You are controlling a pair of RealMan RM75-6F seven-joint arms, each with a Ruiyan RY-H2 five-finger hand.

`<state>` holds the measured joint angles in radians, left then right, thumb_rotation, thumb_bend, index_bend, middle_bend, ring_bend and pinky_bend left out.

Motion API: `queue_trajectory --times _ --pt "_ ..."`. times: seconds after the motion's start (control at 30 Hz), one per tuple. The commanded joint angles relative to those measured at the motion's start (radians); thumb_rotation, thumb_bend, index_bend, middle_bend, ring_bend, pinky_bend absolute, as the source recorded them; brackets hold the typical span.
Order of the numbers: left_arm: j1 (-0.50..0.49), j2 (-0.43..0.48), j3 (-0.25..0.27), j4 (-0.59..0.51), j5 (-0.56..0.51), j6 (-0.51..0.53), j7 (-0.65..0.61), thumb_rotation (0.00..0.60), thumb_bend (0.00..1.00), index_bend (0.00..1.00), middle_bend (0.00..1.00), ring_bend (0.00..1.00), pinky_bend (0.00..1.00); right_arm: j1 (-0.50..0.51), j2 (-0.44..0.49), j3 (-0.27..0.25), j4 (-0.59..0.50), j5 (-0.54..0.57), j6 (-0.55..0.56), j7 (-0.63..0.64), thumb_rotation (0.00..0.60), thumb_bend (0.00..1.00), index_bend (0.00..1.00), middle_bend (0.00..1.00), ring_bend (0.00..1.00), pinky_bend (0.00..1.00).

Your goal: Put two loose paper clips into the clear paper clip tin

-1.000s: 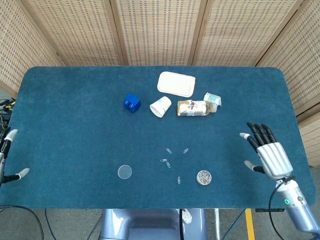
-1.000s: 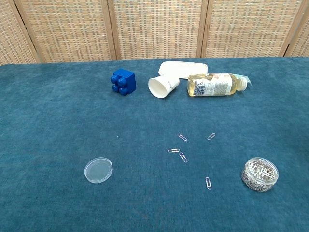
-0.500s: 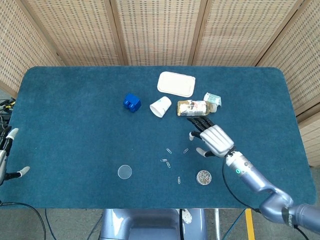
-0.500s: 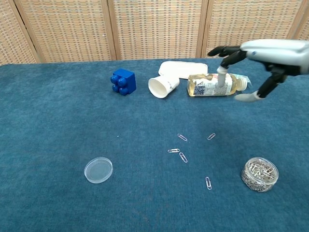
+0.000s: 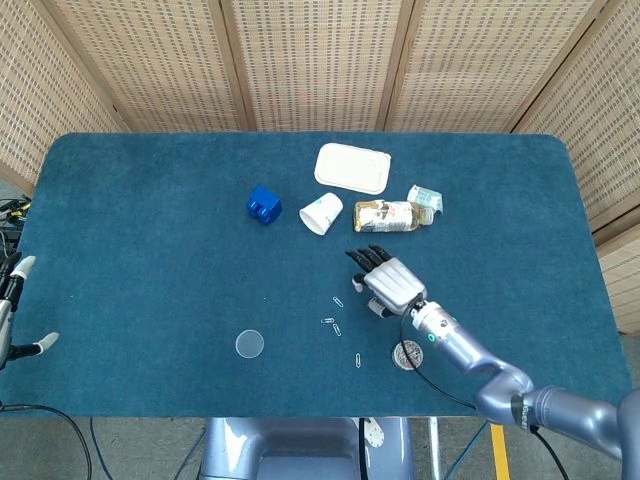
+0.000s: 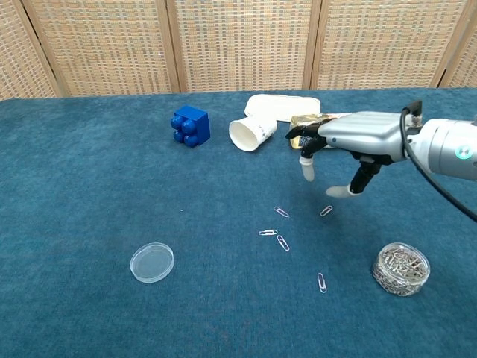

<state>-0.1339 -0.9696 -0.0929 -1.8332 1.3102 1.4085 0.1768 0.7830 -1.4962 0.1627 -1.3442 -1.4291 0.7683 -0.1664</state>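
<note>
A: Start big. What's on the table (image 5: pixel 150 230)?

B: Blue cloth all over. At the far side a white tray (image 5: pixel 352 167), a bottle (image 5: pixel 386 216) on its side, a tipped paper cup (image 5: pixel 322 213) and a blue block (image 5: pixel 263 205). Nearer the robot, a clear lid (image 6: pixel 152 262) lies alone, well apart from the tin (image 6: pixel 401 268).

A: And the arms?

B: The right hand (image 6: pixel 356 139) has swung in from the table's right edge within the last second; half a second ago it was over by the bottle, and now it hangs above the scattered clips with its fingers (image 6: pixel 306 168) spread and pointing down, holding nothing. The left hand (image 5: pixel 12 300) sits off the left edge where it was before, fingers apart, empty too (only the head view shows it).

A: The tin?

B: Open, near the front right, already holding a heap of clips. It hasn't shifted.

A: And the loose clips?

B: Five on the cloth. One clip (image 6: pixel 326 211) lies just under the right hand's thumb; three more (image 6: pixel 281 212) (image 6: pixel 267 233) (image 6: pixel 284 242) cluster to its left, and the last (image 6: pixel 321 282) sits nearest the tin.

A: So where does that leave things?

B: I'd say the reach is ending and the first pick is about to start. None is in yet. Thin wire flat on cloth will likely be hard to pinch.
</note>
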Motion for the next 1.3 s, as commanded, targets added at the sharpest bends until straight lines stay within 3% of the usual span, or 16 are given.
queue_trajectory --times 0.03,0.63,1.3 --pt "-0.002 0.001 0.0 0.001 -0.003 -0.005 0.0 0.6 0.0 0.0 0.0 0.0 0.0 0.016 -0.019 -0.004 0.024 0.036 -0.025 -0.036 0.6 0.34 0.43 0.0 0.0 0.0" --pt "-0.01 -0.003 0.0 0.0 -0.006 -0.01 0.009 0.6 0.0 0.0 0.0 0.0 0.0 0.065 -0.102 -0.016 0.081 0.188 -0.076 -0.145 0.6 0.34 0.43 0.0 0.0 0.0" --pt "-0.016 0.004 -0.007 0.015 -0.025 -0.023 -0.017 0.6 0.0 0.0 0.0 0.0 0.0 0.075 -0.153 -0.056 0.166 0.191 -0.071 -0.145 0.6 0.34 0.45 0.0 0.0 0.0"
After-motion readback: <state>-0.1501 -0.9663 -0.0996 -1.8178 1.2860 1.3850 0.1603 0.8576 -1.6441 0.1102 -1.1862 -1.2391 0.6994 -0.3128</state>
